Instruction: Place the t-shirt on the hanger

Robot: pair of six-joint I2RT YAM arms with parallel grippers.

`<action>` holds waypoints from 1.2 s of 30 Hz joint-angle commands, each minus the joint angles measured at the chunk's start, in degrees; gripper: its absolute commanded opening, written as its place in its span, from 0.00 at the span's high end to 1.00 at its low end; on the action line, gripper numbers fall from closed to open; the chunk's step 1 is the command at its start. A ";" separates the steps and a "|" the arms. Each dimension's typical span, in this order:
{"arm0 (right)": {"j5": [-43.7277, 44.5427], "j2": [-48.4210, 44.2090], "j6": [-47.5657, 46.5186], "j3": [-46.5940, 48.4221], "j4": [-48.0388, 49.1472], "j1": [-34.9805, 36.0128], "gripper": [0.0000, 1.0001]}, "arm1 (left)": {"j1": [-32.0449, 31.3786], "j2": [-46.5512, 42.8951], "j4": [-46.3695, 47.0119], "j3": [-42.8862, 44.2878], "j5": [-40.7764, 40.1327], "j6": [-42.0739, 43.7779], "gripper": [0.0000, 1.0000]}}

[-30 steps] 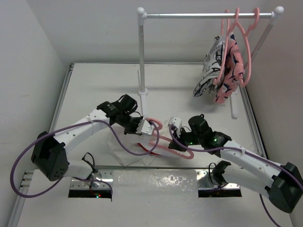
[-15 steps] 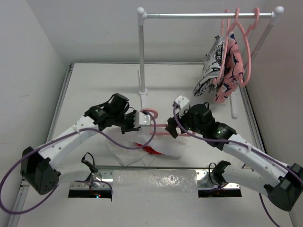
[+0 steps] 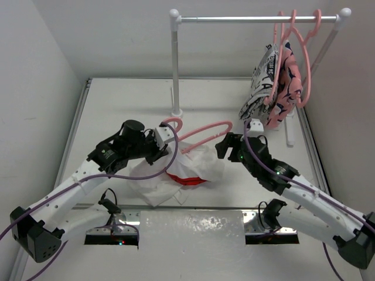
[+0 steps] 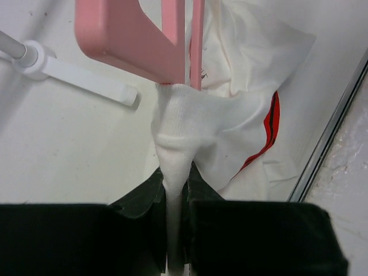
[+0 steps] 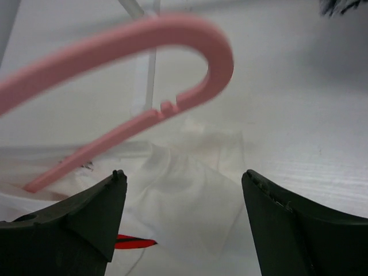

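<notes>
T-shirt (image 3: 196, 164) pinched by left end effector (image 4: 174, 195); right end effector (image 5: 183, 172) gapes empty near hanger (image 3: 205, 127); rack (image 3: 175, 64) behind.

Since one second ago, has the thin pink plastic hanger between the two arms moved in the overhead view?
Yes. The thin pink plastic hanger has shifted up the picture, closer to the white rack's foot.

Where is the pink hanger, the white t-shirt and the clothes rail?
hanger (image 3: 206, 126), top external view, on its curved upper arm.
t-shirt (image 3: 202, 162), top external view, on its white fabric.
clothes rail (image 3: 234, 19), top external view, on its metal crossbar.
</notes>
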 commanded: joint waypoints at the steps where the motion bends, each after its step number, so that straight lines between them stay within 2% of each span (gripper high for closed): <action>1: 5.81 2.60 10.55 -0.70 2.46 4.16 0.22 | 0.22 -1.02 6.41 -0.36 -2.10 -8.51 1.00; 2: 9.13 2.26 12.04 -0.96 3.25 5.56 0.21 | 0.22 -0.93 6.67 -0.36 -3.68 -9.30 1.00; 4: 9.96 2.08 12.49 -2.27 5.61 5.75 0.21 | 0.22 -1.19 6.67 -0.62 -4.39 -10.54 1.00; 7: 6.46 6.54 12.14 -1.76 8.96 5.75 0.20 | 0.14 -1.72 7.20 -1.23 -3.87 -10.89 1.00; 8: 2.44 8.56 12.31 -1.23 10.36 5.75 0.20 | 0.22 -1.89 7.64 -1.41 -3.78 -11.24 1.00; 12: -4.35 20.68 14.86 0.79 13.53 5.75 0.21 | 0.22 -1.89 8.34 -1.59 -3.51 -12.21 1.00; 16: -4.98 25.10 17.23 0.00 20.11 5.75 0.21 | 0.22 -2.42 8.43 -1.85 -3.51 -12.39 1.00; 20: -6.12 29.32 17.15 1.67 21.27 5.66 0.22 | 0.22 -2.86 8.96 -2.64 -3.25 -12.91 1.00; 23: -7.00 31.60 18.55 2.12 20.13 5.66 0.27 | 0.22 -3.12 9.22 -3.00 -3.69 -13.00 1.00; 27: -6.57 32.66 21.89 -0.43 20.31 5.57 0.40 | 0.22 -3.48 9.49 -2.82 -3.60 -12.91 1.00; 29: -5.86 33.36 22.42 -0.79 19.87 5.31 0.51 | 0.22 -3.65 9.66 -2.73 -3.17 -12.65 1.00; 33: -5.42 33.98 22.42 -1.75 19.08 3.47 0.81 | 0.22 -4.35 10.10 -2.99 -1.58 -12.30 1.00; 34: -4.38 33.81 22.34 -1.93 17.77 3.03 0.93 | 0.22 -4.88 10.45 -3.43 -1.41 -11.86 1.00; 36: -3.06 31.97 22.33 -3.77 16.01 1.89 1.00 | 0.31 -5.58 10.28 -3.87 -0.80 -10.90 1.00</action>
